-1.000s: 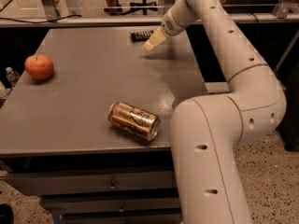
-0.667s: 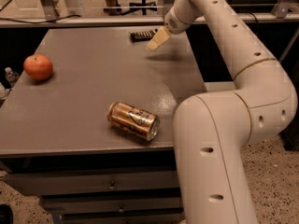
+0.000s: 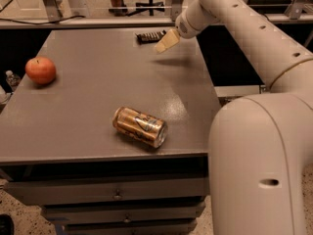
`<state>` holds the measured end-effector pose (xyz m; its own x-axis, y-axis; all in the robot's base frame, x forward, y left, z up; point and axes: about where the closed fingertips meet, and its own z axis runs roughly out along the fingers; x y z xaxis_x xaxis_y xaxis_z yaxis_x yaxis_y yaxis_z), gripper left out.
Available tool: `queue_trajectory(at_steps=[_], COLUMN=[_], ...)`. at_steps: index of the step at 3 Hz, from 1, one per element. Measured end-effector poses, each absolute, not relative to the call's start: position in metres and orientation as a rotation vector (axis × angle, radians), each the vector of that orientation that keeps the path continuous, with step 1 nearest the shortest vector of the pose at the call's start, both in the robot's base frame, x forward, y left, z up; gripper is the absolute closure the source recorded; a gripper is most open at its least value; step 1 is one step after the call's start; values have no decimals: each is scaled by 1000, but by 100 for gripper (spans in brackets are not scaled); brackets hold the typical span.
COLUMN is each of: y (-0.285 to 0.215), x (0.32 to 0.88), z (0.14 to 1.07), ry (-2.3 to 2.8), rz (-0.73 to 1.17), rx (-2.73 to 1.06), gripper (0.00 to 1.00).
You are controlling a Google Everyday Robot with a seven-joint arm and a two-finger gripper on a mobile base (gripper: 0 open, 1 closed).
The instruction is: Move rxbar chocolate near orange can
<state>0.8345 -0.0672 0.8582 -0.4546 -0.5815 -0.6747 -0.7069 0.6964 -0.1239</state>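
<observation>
The rxbar chocolate (image 3: 149, 35) is a small dark bar with white lettering, lying flat near the far edge of the grey table (image 3: 98, 92). The orange can (image 3: 140, 126) lies on its side near the table's front edge, golden-orange with a silver rim. My gripper (image 3: 166, 41) hangs over the far right part of the table, just right of the bar and a little above the surface. Its pale fingers point down and to the left, toward the bar's right end. Nothing is seen held in it.
A red-orange apple (image 3: 40, 70) sits at the table's left side. My white arm (image 3: 259, 146) fills the right of the view. Drawers (image 3: 117, 195) sit under the table front. Chair legs and a floor show behind the far edge.
My gripper has moved a little up and to the right. The can, the apple and the bar have not moved.
</observation>
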Motion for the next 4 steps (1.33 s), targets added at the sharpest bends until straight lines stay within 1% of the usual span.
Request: queue_trajectory(at_steps=[2, 4], y=[-32, -3], x=[829, 861], z=[833, 848], ry=[2076, 1926], rz=[312, 346], rx=[-886, -880], gripper=[0, 0])
